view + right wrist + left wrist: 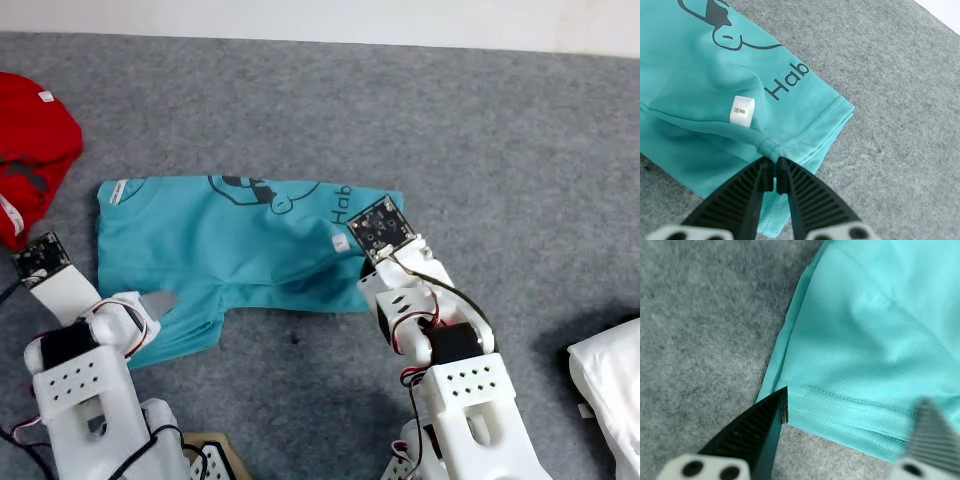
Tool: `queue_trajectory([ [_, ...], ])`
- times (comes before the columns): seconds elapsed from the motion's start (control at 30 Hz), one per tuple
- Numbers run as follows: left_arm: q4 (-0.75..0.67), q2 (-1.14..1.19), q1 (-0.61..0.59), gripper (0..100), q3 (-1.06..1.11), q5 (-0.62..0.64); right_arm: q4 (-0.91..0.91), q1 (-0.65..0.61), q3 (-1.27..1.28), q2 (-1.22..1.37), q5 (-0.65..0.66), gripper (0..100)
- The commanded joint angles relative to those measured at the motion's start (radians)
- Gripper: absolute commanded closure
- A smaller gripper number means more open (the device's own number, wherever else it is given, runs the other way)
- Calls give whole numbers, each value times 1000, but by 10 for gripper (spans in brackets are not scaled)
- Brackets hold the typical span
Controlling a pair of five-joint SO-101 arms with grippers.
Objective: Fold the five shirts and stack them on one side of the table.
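Teal shirt [230, 240] is spread across the middle of the grey table [500, 120] with its print showing, and both your arms are at its near edge. Your right gripper [774, 167] is clamped on a small bunched pinch of cloth at the shirt's near right corner, just beside the white label [742, 110]. The pinch seems to gather only the upper layer. That is likely why the grip sits inside the lower layer's edge: a lift would then peel off one ply instead of carrying the whole thickness over.

Your left gripper [852, 407] has its jaws apart, straddling a stitched hem [850, 395] on the shirt's near left. One jaw tip is at the cloth's edge and nothing is caught between the jaws. I judge that this placement is meant to mirror the right one, since two holds on the same side let you turn the shirt over evenly. Close the left on the hem before you lift, or the right alone may drag the cloth askew.

Your red shirt [30, 150] is a loose heap at the table's far left edge. A white shirt [610, 385] lies at the near right. Only the white one is well apart from the teal one, which leaves room for folding in the middle. By my reckoning the task is at an early stage.
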Motion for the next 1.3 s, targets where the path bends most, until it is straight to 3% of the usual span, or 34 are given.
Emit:
queue_trajectory([
  [0.0, -12, -47, -15, 543, -8, -8, 2, -2, -13, -24, -6, 991],
  [0.77, -18, -47, -73, 543, 59, -8, 102, -5, 82, -25, 9, 988],
  [1.03, -20, -47, -73, 543, 24, -3, 110, 1, 140, -25, 77, 806],
  [1.27, -18, -47, -73, 543, 35, -3, 202, 62, -71, -27, 77, 796],
])
